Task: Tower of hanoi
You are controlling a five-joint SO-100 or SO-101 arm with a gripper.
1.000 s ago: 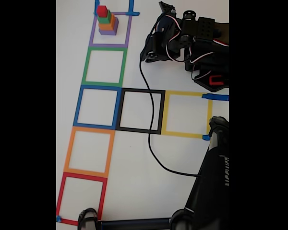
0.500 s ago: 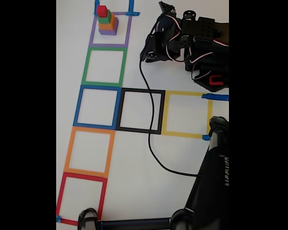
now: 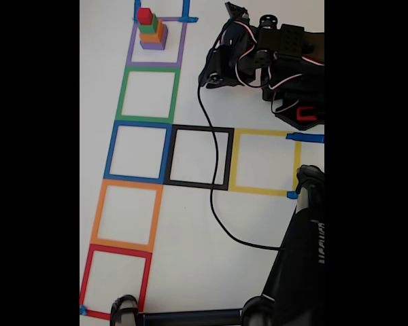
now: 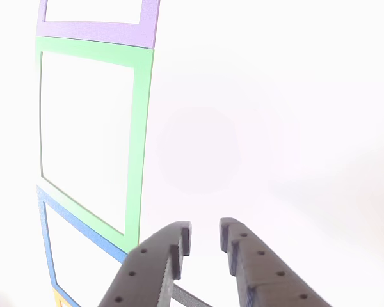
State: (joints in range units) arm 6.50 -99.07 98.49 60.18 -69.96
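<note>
On the left of the fixed view, at the far end of the worktop (image 3: 258,224), the cubes stand stacked in the purple tape square (image 3: 156,64): purple cube (image 3: 154,45) at the bottom, then orange cube (image 3: 152,34), green cube (image 3: 148,26) and red cube (image 3: 145,15) on top, largest below so the pile sits steady. Further right the arm (image 3: 265,61) is folded up, well apart from the stack. In the other view the tool (image 4: 205,242) hangs over bare worktop just right of the green tape square (image 4: 137,128), its jaws slightly parted and gripping nothing, so no cube has been lifted.
</note>
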